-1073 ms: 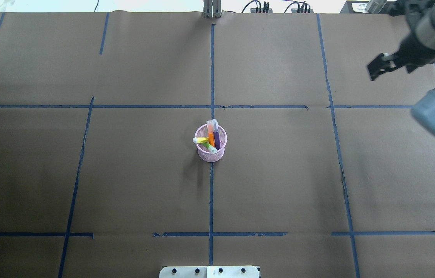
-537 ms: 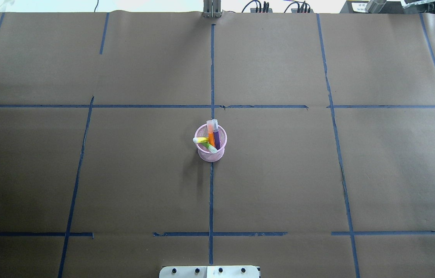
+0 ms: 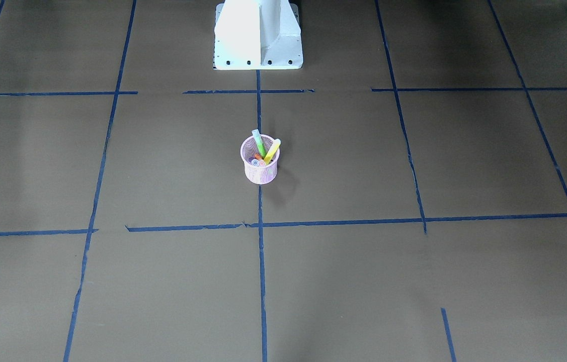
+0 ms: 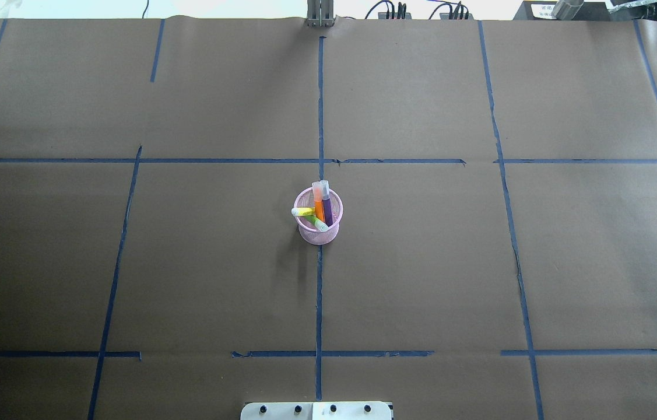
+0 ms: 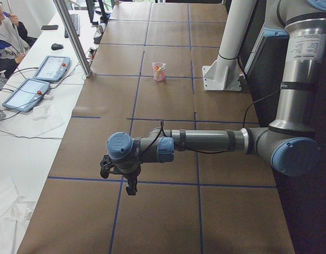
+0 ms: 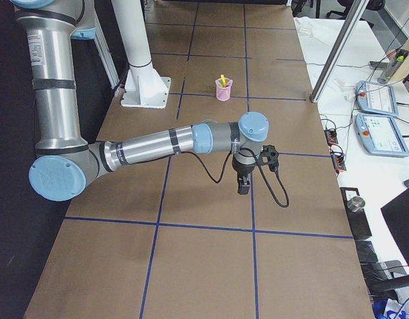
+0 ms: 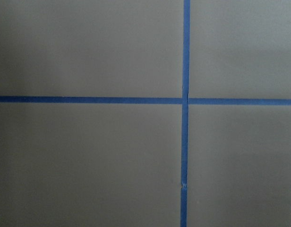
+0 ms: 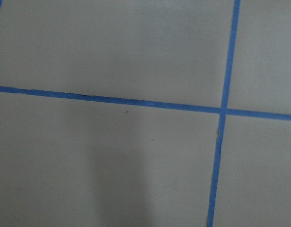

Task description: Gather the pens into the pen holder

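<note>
Pink wire-mesh pen holder (image 4: 319,234), loaded, at frame centre of the overhead view.
The orange pen (image 4: 319,207) and purple pen (image 4: 327,210) stood near upright at the far rim. The yellow pen (image 4: 304,211) leaned over the left rim and the green pen (image 4: 320,224) over the near rim. The holder sat on a blue tape line (image 4: 319,291) of the brown paper cover (image 4: 188,262), well apart from the table edges and the white robot base (image 3: 258,35). The left gripper (image 5: 130,185) hung at lower left of the left side view and the right gripper (image 6: 244,186) at centre of the right side view. Both were well apart from the holder, and the fingers of both were wide open.
</note>
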You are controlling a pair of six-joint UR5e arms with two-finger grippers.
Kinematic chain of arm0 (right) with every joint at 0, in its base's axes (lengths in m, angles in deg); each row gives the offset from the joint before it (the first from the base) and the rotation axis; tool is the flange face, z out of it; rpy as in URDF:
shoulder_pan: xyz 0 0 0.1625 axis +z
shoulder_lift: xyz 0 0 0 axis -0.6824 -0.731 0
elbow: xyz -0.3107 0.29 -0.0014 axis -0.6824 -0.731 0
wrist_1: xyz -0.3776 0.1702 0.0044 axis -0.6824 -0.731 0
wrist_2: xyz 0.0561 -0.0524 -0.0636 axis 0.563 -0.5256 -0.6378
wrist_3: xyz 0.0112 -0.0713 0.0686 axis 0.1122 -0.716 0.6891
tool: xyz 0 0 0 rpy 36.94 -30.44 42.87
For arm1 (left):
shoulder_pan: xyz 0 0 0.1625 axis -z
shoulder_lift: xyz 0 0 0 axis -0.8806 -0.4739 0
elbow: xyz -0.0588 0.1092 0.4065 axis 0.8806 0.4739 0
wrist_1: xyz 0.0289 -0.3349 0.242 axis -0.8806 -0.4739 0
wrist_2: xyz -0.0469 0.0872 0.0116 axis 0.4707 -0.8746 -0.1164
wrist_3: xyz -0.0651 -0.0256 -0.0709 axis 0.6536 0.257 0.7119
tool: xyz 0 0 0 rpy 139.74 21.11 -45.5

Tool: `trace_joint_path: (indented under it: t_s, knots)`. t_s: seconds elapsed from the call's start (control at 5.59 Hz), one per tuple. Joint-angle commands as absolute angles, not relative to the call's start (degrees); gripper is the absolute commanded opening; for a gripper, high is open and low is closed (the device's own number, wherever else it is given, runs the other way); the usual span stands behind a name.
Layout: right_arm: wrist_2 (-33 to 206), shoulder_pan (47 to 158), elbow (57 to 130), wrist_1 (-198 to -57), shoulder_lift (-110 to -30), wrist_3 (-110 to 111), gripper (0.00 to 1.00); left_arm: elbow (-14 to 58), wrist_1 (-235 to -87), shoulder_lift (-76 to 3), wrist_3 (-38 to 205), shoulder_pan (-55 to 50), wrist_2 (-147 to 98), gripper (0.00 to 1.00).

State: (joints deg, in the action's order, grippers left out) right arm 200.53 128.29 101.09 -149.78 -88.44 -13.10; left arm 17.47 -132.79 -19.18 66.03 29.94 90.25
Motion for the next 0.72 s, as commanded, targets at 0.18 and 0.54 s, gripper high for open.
trace_joint_path:
  t_s: [0.18, 0.54]
  knots:
    - [208.1, 134.6, 92.5, -137.7, -96.1, -15.9, 1.0, 17.6, -133.2, -16.8, 64.6, 30.7, 90.3, 1.0]
    - [202.2, 137.2, 92.5, -136.7, -98.2, -16.0, 1.0, 17.6, -133.4, -15.9, 64.6, 30.8, 90.3, 1.0]
